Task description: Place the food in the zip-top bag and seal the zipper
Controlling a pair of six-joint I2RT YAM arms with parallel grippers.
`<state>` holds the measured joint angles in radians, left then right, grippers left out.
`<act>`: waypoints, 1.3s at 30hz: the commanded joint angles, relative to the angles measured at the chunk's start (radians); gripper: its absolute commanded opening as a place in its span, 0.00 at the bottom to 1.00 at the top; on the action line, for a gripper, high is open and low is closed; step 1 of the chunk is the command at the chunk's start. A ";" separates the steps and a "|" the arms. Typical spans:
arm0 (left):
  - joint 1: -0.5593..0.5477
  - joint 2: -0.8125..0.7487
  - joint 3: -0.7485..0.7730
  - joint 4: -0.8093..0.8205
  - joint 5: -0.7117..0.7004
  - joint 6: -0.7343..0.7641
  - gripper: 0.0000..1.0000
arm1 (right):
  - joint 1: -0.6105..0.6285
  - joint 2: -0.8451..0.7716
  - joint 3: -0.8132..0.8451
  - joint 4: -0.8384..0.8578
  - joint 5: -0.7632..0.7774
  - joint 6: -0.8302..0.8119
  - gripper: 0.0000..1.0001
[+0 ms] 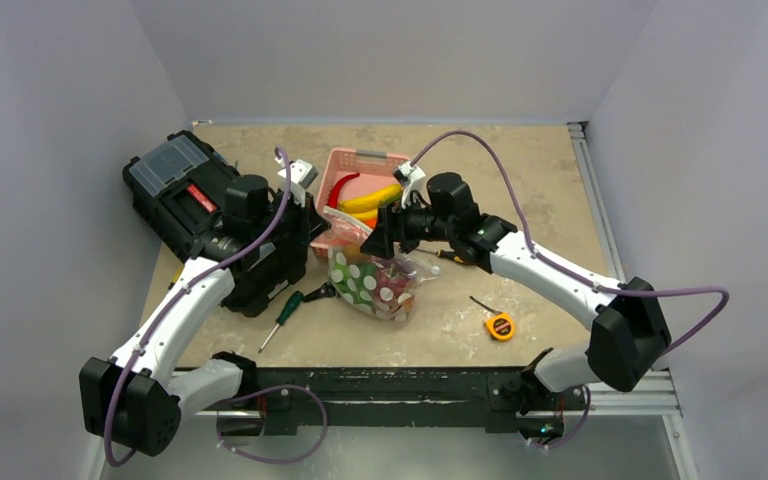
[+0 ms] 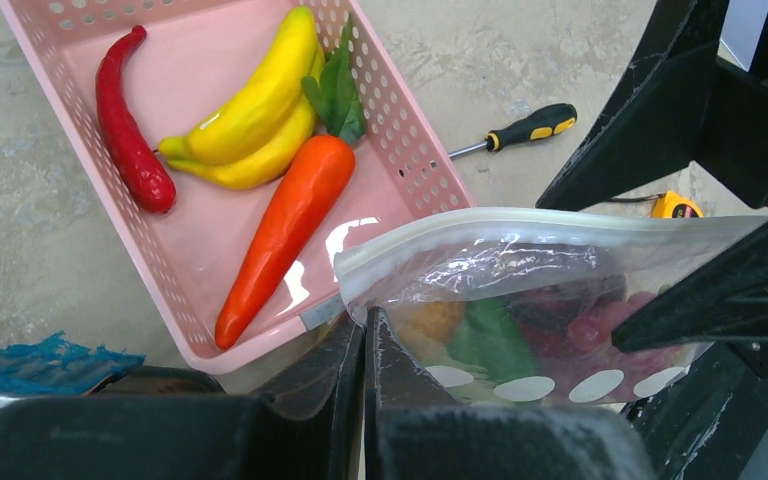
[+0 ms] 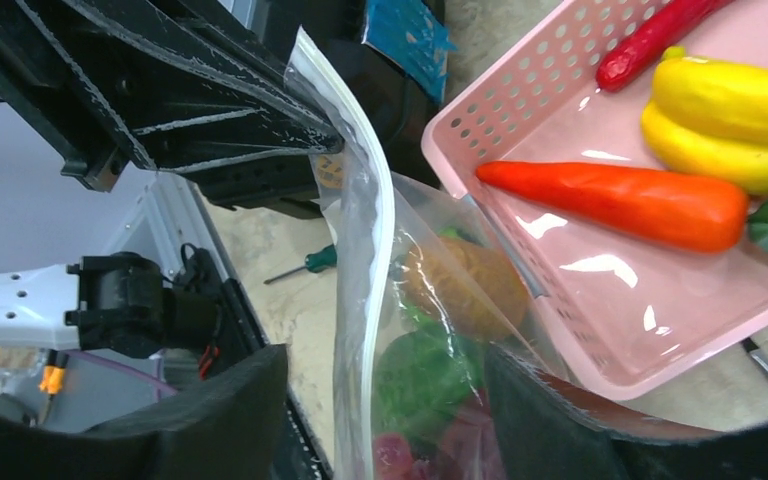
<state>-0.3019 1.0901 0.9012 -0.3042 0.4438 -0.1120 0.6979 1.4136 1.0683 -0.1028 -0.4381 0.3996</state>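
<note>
The zip-top bag (image 2: 520, 290), clear with white dots, hangs upright beside the pink basket (image 2: 400, 150). My left gripper (image 2: 365, 322) is shut on the bag's upper corner, just under the whitish zipper (image 2: 520, 222). My right gripper (image 3: 385, 420) is open, one finger on each side of the bag's mouth edge and zipper (image 3: 360, 230). Orange, green and red food shows through the bag (image 3: 440, 370). A carrot (image 2: 285, 215), yellow bananas (image 2: 250, 110) and a red chili (image 2: 130, 140) lie in the basket. From above, the bag (image 1: 380, 285) hangs between both grippers.
A black tool case (image 1: 175, 190) stands at the left under my left arm. A green screwdriver (image 1: 282, 318) and a yellow tape measure (image 1: 500, 326) lie near the front edge. A black-and-yellow screwdriver (image 2: 525, 128) lies right of the basket. Blue cloth (image 2: 40, 362) sits by the case.
</note>
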 commanded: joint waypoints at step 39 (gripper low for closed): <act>-0.019 -0.350 -0.110 0.172 -0.366 0.029 0.96 | -0.015 -0.454 0.003 -0.134 0.383 0.041 0.00</act>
<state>-0.3035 0.7776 0.8032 -0.1940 0.1978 -0.1104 0.6960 1.0340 1.0058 -0.1905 -0.2119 0.4683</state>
